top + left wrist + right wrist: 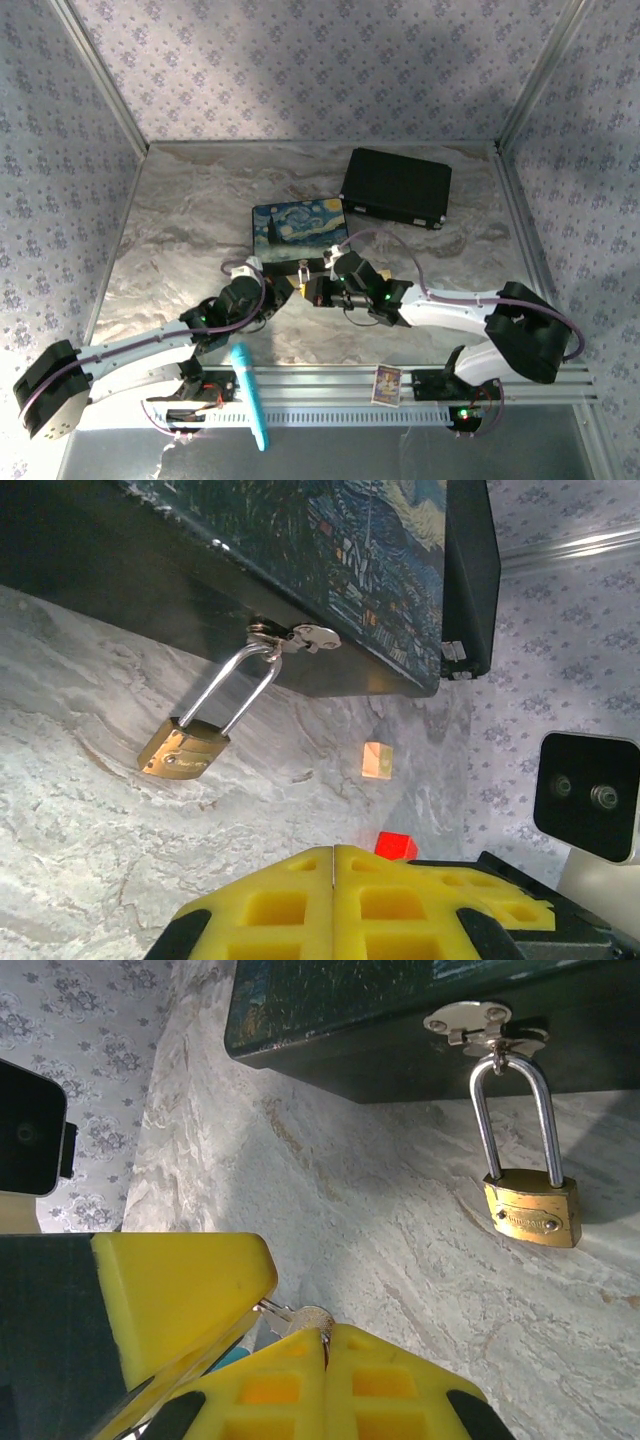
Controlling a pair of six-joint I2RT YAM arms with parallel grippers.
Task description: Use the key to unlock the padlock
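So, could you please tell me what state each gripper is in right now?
Left gripper: jaws closed on the key's blade.
Right gripper: jaws closed on the key.

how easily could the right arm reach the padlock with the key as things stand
Probably yes. The right tool pinches the key, and just open marble table lies between it and the padlock, hanging from the painted box.

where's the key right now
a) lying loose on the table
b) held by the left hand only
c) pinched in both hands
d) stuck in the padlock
c: the key pokes out of the shut right hand into the left, well apart from the padlock that hangs on the painted box.
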